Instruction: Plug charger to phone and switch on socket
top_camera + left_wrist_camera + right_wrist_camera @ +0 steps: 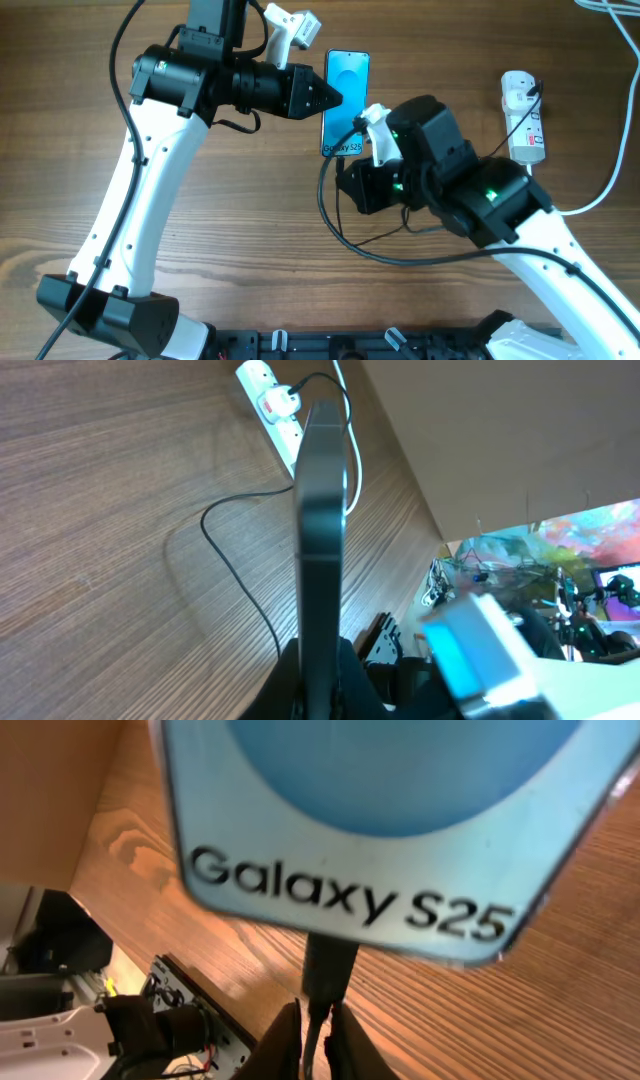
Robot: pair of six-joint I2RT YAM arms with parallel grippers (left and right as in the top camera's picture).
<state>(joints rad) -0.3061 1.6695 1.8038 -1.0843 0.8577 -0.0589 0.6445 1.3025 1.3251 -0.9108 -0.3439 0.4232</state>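
Brown wood-grain table [250, 250], matte. White elongated plastic socket block with red markings [522, 118] lies at the upper right of the overhead frame, long axis running up-down the frame, a white plug already seated in it; the right arm is clearly nearer it. Flat rectangular teal-screen phone marked "Galaxy S25" [347, 85] sits at top centre, glossy glass with a thin dark metal edge. The left gripper [337, 97] is clamped on the phone's left long side. Thin black curling charger cable [240, 588] loops slack over the wood. Key relation: the small black connector tip [328, 965] sits directly under the phone's bottom edge, its axis in line with the phone's long axis. The right gripper [318, 1025] has narrow jaws closed about the connector tip (full seating can't be confirmed, the joint is blurred).
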